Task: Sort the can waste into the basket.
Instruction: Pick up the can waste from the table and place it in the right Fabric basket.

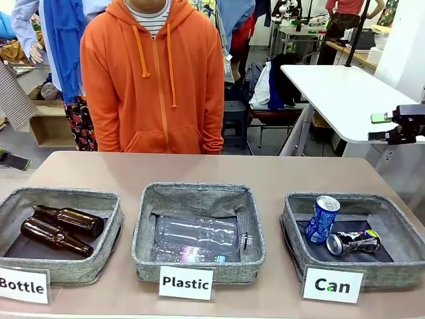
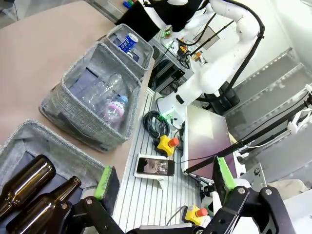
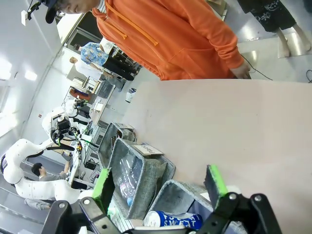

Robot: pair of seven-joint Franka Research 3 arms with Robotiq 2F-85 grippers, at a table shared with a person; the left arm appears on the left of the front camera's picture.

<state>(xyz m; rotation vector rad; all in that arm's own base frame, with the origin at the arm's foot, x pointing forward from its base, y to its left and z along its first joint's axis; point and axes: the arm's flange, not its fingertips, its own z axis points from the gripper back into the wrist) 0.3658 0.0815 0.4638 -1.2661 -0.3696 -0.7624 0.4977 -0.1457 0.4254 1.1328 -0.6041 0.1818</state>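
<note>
The grey "Can" basket (image 1: 404, 234) sits at the table's right, behind a white card (image 1: 332, 284). Inside it the blue can (image 1: 323, 219) leans upright-tilted against the left wall, and the crushed black can (image 1: 352, 242) lies beside it. My right gripper (image 1: 378, 127) hangs open and empty high at the far right, above and behind the basket. In its wrist view the right gripper (image 3: 158, 184) has spread green pads, with the blue can (image 3: 175, 219) and basket wall (image 3: 168, 192) below. My left gripper (image 2: 165, 178) is open and empty high at the far left; the blue can (image 2: 128, 42) lies far off.
The "Plastic" basket (image 1: 197, 194) in the middle holds clear bottles (image 1: 196, 236). The "Bottle" basket (image 1: 66, 196) at left holds two brown glass bottles (image 1: 60, 229). A person in an orange hoodie (image 1: 153, 73) stands at the far edge. Bare tabletop (image 1: 199, 166) lies beyond the baskets.
</note>
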